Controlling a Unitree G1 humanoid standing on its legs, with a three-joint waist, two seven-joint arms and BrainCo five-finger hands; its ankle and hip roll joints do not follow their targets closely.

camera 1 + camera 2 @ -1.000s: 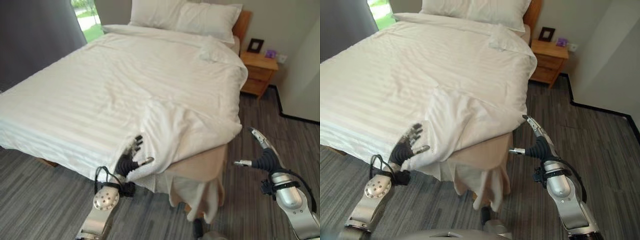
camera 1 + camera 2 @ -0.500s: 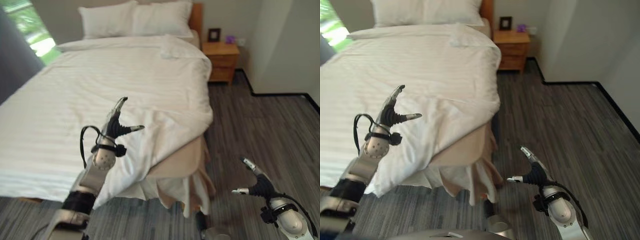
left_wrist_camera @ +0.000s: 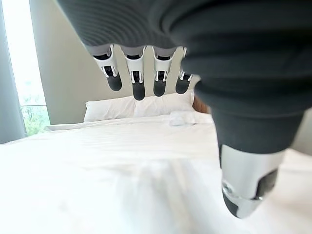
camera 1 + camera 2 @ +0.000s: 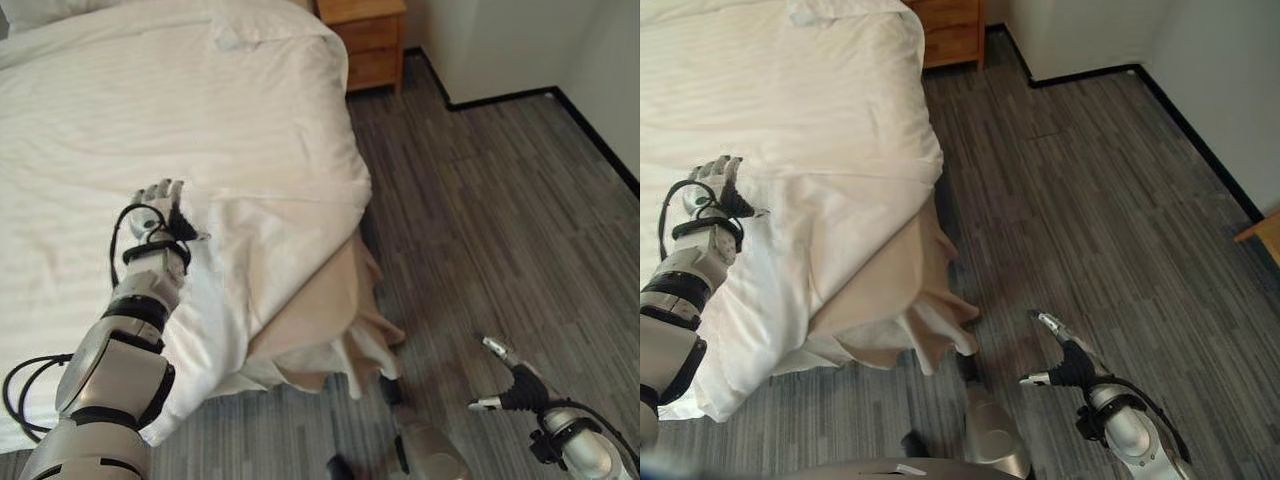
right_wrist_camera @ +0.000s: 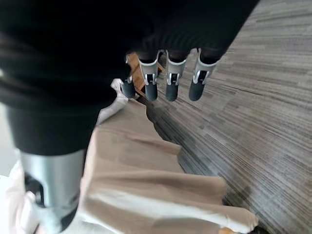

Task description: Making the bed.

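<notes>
The duvet [image 4: 200, 130] lies white across the bed, smooth over most of the top but rumpled and folded at the near foot corner, where a bunched flap [image 4: 265, 250] rides up and leaves the beige skirt [image 4: 320, 330] and a tail of sheet [image 4: 365, 360] hanging toward the grey floor [image 4: 480, 200]. Our left hand [image 4: 162, 205] rests over that flap with its fingers straight and relaxed, gripping nothing; its wrist view shows the dark tips spread above the cover with the pillows [image 3: 141, 106] far off at the head. Our right hand [image 4: 510, 380] hangs low over the floor well apart from the bed, fingers and thumb loosely extended and empty. We judge the step in hand to be flattening this corner, and to do it well we want to sweep the flat palm outward from the smooth middle toward the edge, so the folds get pushed off the bed rather than gathered into a new ridge. We would then bring the right hand in to pinch the flap's edge and draw it down over the skirt, pulling evenly so the far side, near the nightstand [image 4: 365, 40], does not get dragged askew
</notes>
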